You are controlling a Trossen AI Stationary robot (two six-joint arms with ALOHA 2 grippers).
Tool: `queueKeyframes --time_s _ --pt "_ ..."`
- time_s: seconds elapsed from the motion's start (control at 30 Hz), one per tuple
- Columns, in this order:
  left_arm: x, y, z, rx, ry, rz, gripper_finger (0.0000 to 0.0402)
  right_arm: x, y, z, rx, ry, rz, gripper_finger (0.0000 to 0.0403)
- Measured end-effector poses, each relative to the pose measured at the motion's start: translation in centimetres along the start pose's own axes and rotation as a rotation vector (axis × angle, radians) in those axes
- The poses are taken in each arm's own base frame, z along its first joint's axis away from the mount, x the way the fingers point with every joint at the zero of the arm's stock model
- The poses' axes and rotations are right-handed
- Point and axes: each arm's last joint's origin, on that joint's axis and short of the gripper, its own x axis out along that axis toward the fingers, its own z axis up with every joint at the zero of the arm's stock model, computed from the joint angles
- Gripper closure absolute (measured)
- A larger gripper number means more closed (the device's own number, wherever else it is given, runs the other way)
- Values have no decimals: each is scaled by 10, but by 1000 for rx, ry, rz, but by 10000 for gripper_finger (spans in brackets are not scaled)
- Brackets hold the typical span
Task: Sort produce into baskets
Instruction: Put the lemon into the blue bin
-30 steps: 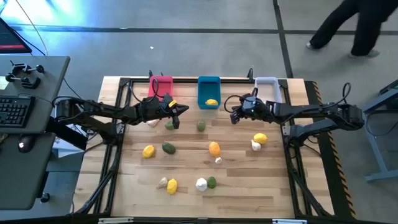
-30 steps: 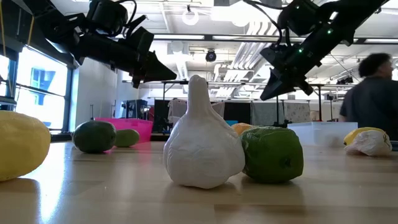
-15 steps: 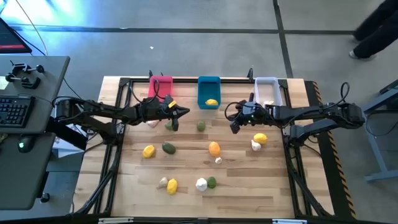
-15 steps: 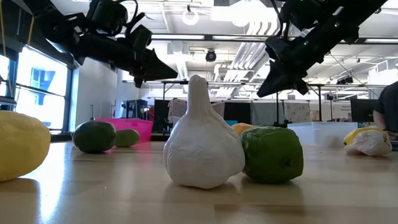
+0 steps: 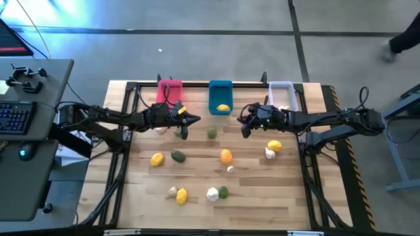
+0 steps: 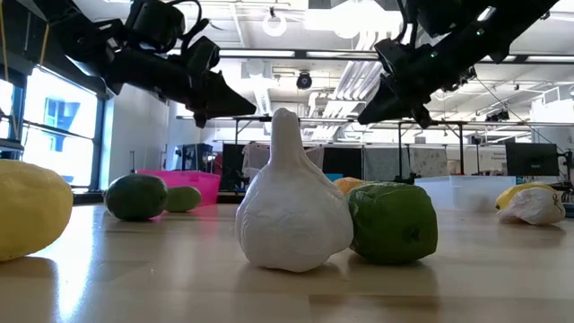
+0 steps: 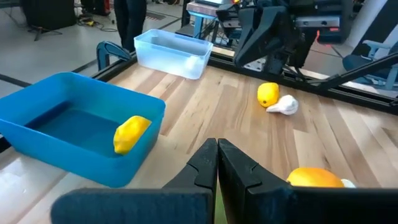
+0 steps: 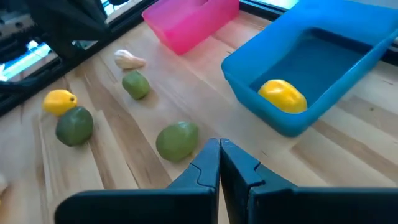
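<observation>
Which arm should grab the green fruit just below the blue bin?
Right, probably. The right end effector is shut and empty, and the green fruit lies just ahead of it in its wrist view. The left end effector, also shut, hangs over another green piece.

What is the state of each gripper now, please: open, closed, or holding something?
Left gripper: closed, holding nothing, above the table near the pink basket.
Right gripper: closed, holding nothing, above the table near the blue basket.
</observation>
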Motion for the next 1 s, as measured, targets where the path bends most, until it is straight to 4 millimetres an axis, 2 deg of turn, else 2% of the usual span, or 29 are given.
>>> queueKeyframes --time_s 0.17,0.3,0.53,0.73,1.0 --pt "0 -3 0 31 13 -115 402 0 -1 -3 66 25 -14 390" --pt "0 -5 1 34 -1 -169 401 0 -1 -4 128 49 1 364" --pt "0 -5 1 92 -1 -158 401 -3 9 -14 152 150 83 303" --pt "0 -3 0 46 2 -93 401 -8 17 -29 153 259 85 251" --pt "0 -2 0 14 2 -75 402 -14 24 -44 235 380 62 154"
